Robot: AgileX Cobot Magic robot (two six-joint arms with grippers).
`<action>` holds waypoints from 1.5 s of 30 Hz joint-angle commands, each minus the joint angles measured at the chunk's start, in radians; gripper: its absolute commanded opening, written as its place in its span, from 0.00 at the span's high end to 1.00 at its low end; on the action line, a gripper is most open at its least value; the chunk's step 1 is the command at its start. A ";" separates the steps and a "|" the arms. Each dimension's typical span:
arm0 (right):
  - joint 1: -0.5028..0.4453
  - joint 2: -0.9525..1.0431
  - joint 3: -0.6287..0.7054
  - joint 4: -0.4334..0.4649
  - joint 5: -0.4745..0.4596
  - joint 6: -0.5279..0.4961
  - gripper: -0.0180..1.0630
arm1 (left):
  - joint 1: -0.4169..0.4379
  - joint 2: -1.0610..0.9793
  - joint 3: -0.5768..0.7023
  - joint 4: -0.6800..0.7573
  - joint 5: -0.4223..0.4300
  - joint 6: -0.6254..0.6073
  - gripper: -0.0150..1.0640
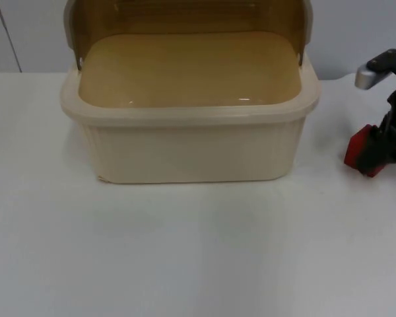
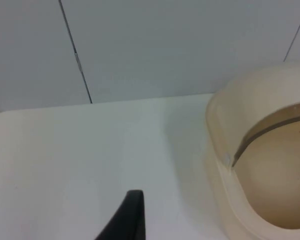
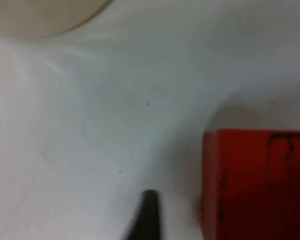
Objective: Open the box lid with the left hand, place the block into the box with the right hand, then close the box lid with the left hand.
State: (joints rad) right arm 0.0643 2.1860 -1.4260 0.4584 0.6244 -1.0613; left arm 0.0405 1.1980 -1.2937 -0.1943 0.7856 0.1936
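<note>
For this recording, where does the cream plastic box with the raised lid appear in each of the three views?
Top view: the cream plastic box stands in the middle at the table's far side, lid raised, with the red block and the right gripper to its right.
Left wrist view: its rounded corner and rim are in view.
Right wrist view: a pale curved edge, apparently the box.
Shared landmark: the white table.

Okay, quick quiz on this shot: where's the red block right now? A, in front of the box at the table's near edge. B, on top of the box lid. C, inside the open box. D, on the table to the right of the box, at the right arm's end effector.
D: the red block sits on the table right of the open box, at the right end effector.
</note>
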 commanded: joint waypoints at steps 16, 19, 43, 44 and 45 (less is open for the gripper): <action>0.007 -0.252 -0.011 -0.088 0.067 0.267 0.98 | 0.000 0.000 0.003 0.003 -0.005 -0.014 0.03; 0.007 -0.393 -0.011 -0.125 0.109 0.372 0.98 | 0.000 0.000 0.003 0.003 -0.005 -0.014 0.03; 0.456 -1.082 0.588 -0.498 -0.234 1.104 0.98 | 0.000 0.000 0.003 -0.030 -0.005 -0.014 0.03; 0.471 -1.065 0.601 -0.505 -0.254 1.123 0.98 | 0.000 0.000 0.003 -0.030 -0.005 -0.014 0.03; 0.482 -1.036 0.601 -0.514 -0.264 1.127 0.98 | 0.000 0.000 0.003 -0.030 -0.005 -0.014 0.03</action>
State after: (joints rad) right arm 0.5174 1.1200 -0.8473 -0.0279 0.4354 0.0428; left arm 0.0405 1.1980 -1.2937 -0.2115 0.7820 0.1857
